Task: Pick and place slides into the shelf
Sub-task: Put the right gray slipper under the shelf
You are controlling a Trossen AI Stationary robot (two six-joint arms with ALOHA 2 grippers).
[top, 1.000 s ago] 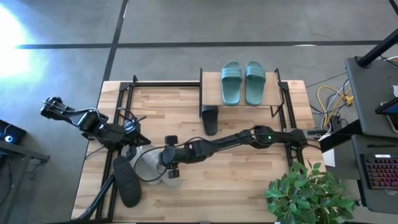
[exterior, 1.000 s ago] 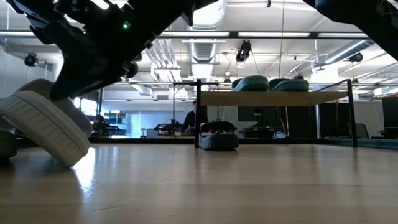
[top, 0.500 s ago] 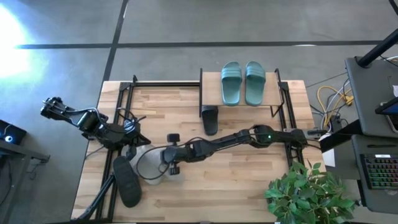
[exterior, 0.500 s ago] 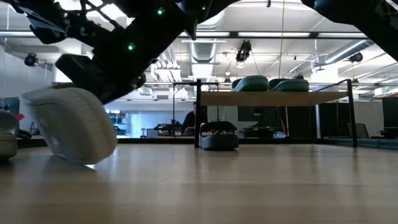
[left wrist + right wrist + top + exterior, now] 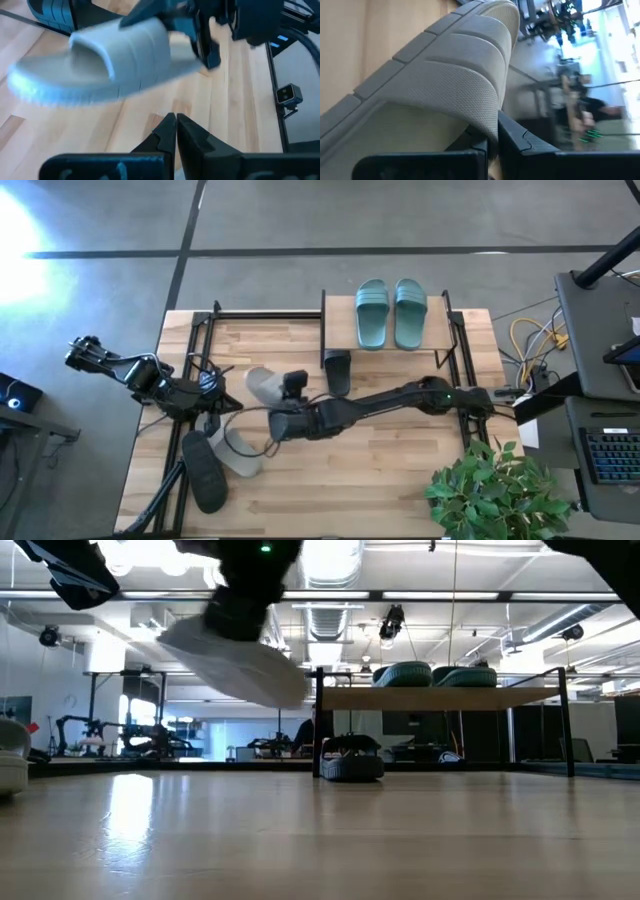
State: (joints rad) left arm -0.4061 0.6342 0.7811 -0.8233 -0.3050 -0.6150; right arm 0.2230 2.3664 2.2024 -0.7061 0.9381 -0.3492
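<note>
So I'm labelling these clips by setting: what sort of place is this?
Probably a robotics lab or workshop: a wood table on a concrete floor, exposed ceiling ducts and other rigs behind, a keyboard on a side desk.

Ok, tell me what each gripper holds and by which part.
The right gripper holds a light grey slide by its ribbed strap, lifted off the table. The left gripper holds nothing.

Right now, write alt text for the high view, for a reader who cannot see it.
Seen from above, the right gripper holds a light grey slide over the wooden table, near the shelf carrying two teal slides. The left gripper waits by another grey slide and a black slide.
</note>
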